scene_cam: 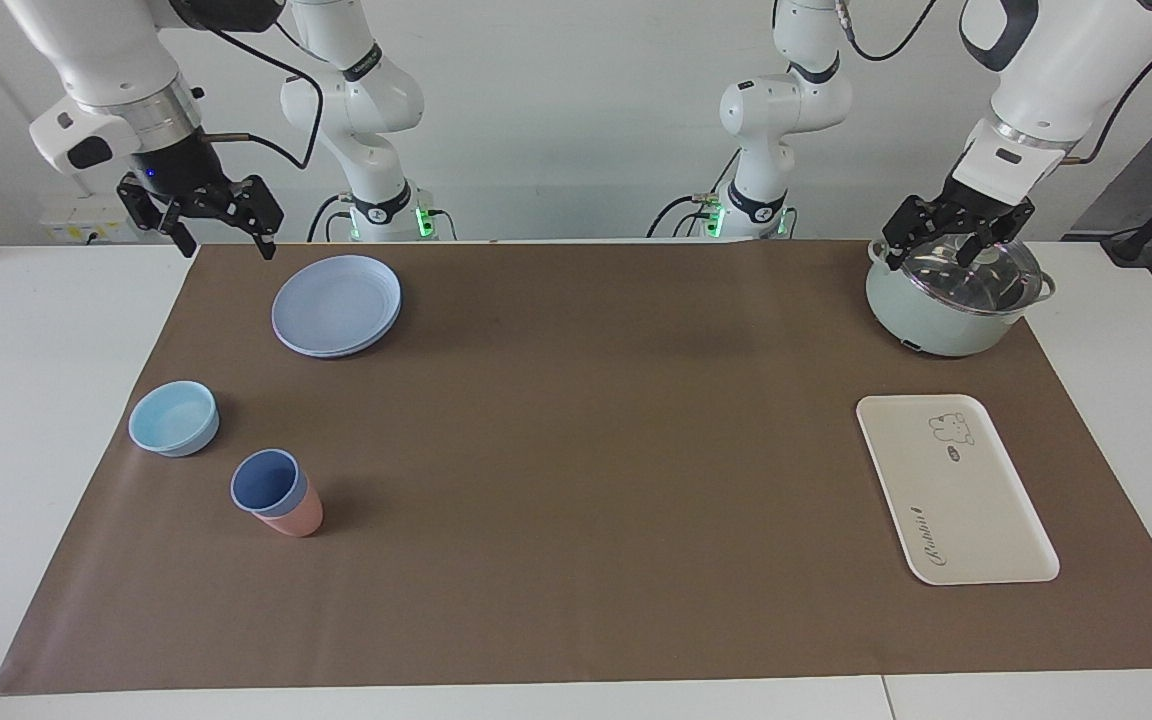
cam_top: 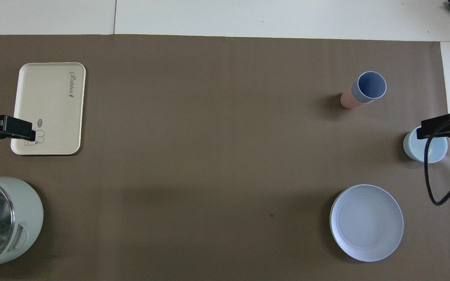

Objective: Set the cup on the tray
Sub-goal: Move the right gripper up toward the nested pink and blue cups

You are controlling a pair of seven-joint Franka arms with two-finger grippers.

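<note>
Centrally nothing moves: blue cup nested in a pink cup toward the right arm's end; tray well apart; left and right grippers raised, both open.

One high camera faces the robots across the table; another looks steeply down; both share the brown mat.

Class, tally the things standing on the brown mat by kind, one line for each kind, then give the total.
Cups: 2, blue cup nested in pink cup
Bowl: 1
Plate: 1, possibly a stack
Tray: 1
Lidded pot: 1
Total: 6
</note>
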